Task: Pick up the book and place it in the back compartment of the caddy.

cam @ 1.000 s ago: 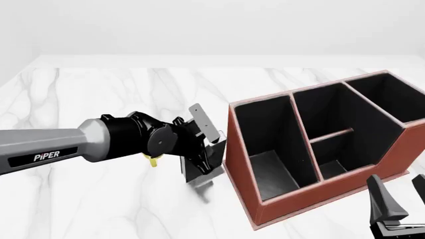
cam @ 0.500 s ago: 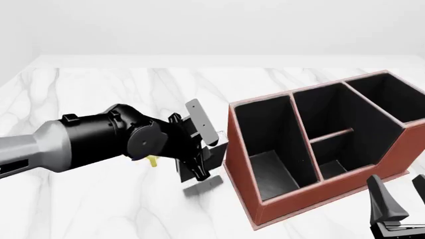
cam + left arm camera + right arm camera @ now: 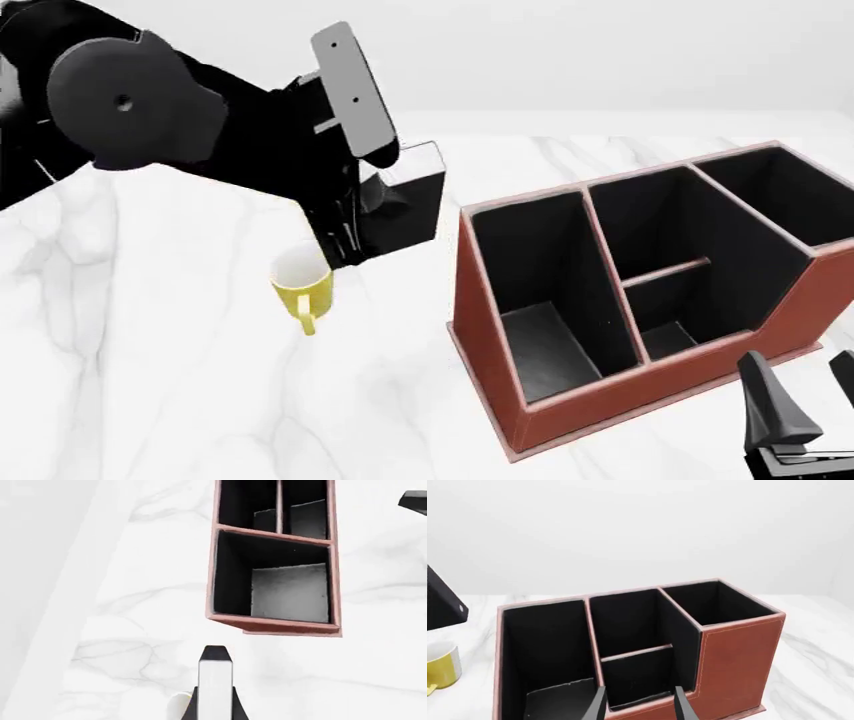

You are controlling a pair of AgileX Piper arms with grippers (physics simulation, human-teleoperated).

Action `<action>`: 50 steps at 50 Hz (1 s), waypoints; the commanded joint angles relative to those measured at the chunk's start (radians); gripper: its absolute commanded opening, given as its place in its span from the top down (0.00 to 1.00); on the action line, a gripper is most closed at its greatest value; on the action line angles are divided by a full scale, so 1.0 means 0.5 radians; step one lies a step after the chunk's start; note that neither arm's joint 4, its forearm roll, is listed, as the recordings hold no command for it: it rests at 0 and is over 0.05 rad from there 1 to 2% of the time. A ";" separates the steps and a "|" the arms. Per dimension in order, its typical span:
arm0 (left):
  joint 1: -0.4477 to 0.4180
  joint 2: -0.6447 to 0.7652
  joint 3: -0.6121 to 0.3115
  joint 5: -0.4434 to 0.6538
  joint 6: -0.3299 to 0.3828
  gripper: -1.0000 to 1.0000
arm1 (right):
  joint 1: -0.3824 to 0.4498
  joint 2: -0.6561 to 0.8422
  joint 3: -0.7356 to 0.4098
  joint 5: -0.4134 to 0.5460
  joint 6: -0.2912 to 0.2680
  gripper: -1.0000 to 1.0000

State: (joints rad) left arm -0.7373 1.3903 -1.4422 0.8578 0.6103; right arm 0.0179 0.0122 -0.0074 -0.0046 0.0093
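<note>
Gripping the book [image 3: 400, 205] clear of the worktop [image 3: 200, 400], the left gripper [image 3: 367, 190] carries it high enough to clear the caddy [image 3: 641, 330] walls ahead; the right gripper [image 3: 637, 702] waits open beside the caddy.

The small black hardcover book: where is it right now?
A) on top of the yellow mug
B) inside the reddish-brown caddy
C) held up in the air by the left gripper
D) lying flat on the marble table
C: the left gripper holds the book aloft, left of the caddy and above the yellow mug.
</note>
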 commanded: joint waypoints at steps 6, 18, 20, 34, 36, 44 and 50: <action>-0.060 0.216 -1.261 0.697 0.354 1.00 | 0.002 0.004 0.003 -0.009 0.001 0.00; -0.175 0.443 -1.638 0.724 0.404 1.00 | 0.003 -0.003 0.003 -0.002 0.006 0.00; -0.198 0.476 -1.669 0.724 0.426 1.00 | 0.002 -0.004 0.002 0.000 0.005 0.00; -0.462 0.900 -2.200 0.724 0.254 1.00 | 0.003 -0.011 0.002 0.006 0.006 0.00; -0.543 0.959 -2.286 0.724 0.202 1.00 | 0.003 -0.006 0.004 0.001 0.007 0.00; -0.621 1.137 -2.484 0.723 0.144 1.00 | 0.007 -0.010 0.004 0.004 0.011 0.00; -0.651 1.191 -2.553 0.723 0.043 1.00 | 0.010 -0.018 0.002 0.010 0.011 0.00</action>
State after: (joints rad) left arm -1.0134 1.9129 -2.6075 1.2200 0.6781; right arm 0.0211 0.0067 -0.0059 -0.0020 0.0141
